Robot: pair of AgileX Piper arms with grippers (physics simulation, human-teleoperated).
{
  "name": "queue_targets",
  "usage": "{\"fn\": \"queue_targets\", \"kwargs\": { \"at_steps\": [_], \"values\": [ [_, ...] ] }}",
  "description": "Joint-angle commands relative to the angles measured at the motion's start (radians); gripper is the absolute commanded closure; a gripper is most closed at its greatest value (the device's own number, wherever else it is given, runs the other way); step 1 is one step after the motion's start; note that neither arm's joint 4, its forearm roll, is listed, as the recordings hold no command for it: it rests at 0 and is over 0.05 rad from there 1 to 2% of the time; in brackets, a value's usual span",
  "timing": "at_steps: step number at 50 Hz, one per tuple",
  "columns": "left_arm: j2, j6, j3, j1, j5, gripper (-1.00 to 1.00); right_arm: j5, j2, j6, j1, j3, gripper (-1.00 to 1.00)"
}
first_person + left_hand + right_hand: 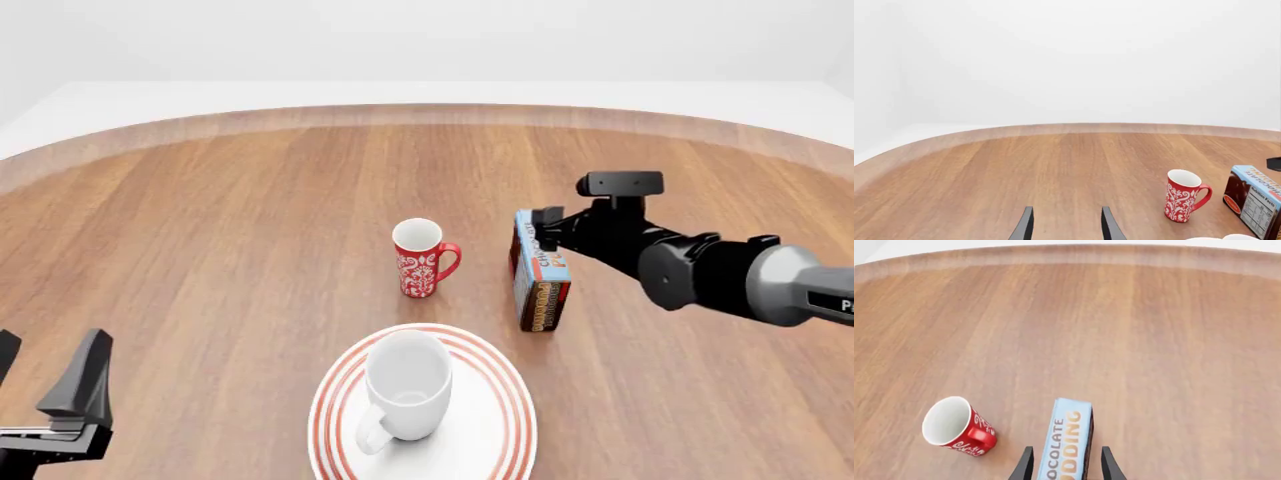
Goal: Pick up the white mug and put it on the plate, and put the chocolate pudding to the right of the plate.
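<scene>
Right gripper point(1062, 465) first: my two dark fingers stand either side of the chocolate pudding point(539, 270), the carton's narrow light blue face running up between them in my right wrist view; whether the pads press its sides I cannot tell, so I won't call it a grip. From the front, that carton stands on edge on the wooden table point(214, 230), boxy, brown and red along its side, just beyond the plate point(501, 400) and to its right. On the plate sits the white mug point(404, 385), upright, glossy and rounded, loop handle toward me. Left of the carton and beyond the plate's far side stands the red mug point(420, 258), slim, white floral pattern, well clear of my fingers. Over on my left, the left gripper point(1066, 225) hangs spread apart above bare woodgrain, holding nothing.
</scene>
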Motion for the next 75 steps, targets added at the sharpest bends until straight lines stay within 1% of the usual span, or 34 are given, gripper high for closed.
{"fn": "queue_targets", "kwargs": {
  "at_steps": [1,27,30,49,75],
  "values": [
    [0.01,0.0,0.0,0.0,-0.01,-1.0,-0.008,0.014,-0.01,0.008,0.002,-1.0],
    [0.01,-0.001,0.0,0.0,-0.01,-1.0,-0.023,0.057,-0.023,0.006,-0.012,-1.0],
    [-0.011,-0.006,0.0,-0.003,0.011,-1.0,-0.024,0.063,-0.022,0.007,-0.014,-1.0],
    [-0.018,-0.008,0.0,-0.003,0.018,-1.0,-0.034,0.095,-0.029,0.011,-0.021,-1.0],
    [0.006,-0.01,0.0,-0.007,-0.006,-1.0,-0.05,0.145,-0.042,0.013,-0.028,-1.0]
  ]
}}
